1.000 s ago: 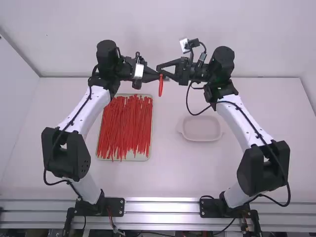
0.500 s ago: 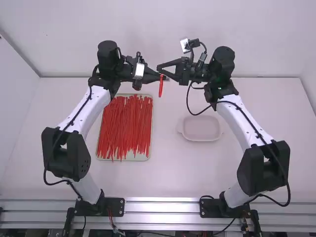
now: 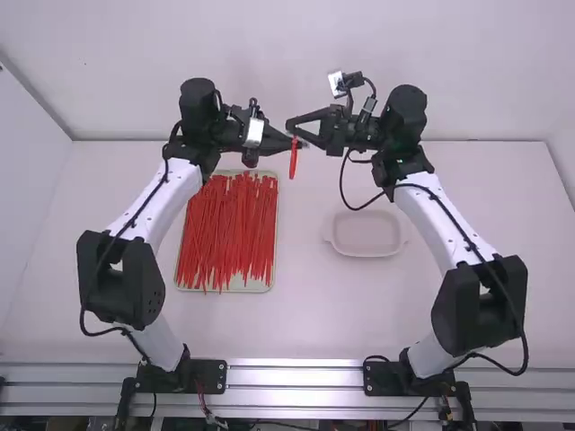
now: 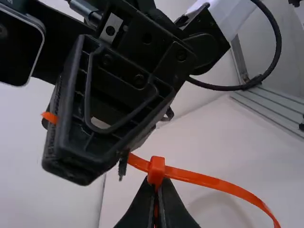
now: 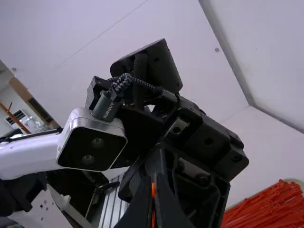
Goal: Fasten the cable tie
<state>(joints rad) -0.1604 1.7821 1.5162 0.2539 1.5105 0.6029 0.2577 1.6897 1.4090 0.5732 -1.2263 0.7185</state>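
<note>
1. Count – two arms and two grippers. One red-orange cable tie (image 4: 199, 180) is held up in the air. There is one tray (image 3: 260, 287), one dish (image 3: 364, 253), and a heap of spare ties (image 3: 229, 229) too many to count.

2. Left gripper (image 4: 155, 187) – its fingers are pressed together, with no gap showing. They are clamped on the held tie just under its small block-shaped head, and a thin orange line shows between them.

3. Right gripper (image 5: 153, 183) – its fingers are also closed, pinching a sliver of orange strap between the tips. In the left wrist view a short orange end sticks out at the far side of this gripper's black frame.

4. Position of the tie – in the high view it is above the table (image 3: 503, 206), at the far middle where the two grippers meet tip to tip. Its free length hangs down just beyond the tray's far right corner.

5. Form and material – the tie is a thin, flat, smooth plastic strap that curves away from its square head. The gripper bodies are matt black, ribbed, open-frame mouldings. The tray is beige and rectangular with rounded corners. The spare ties lie lengthwise on it, roughly parallel. The dish is pale, shallow and rounded-rectangular, and stands right of the tray, apart from it.
</note>
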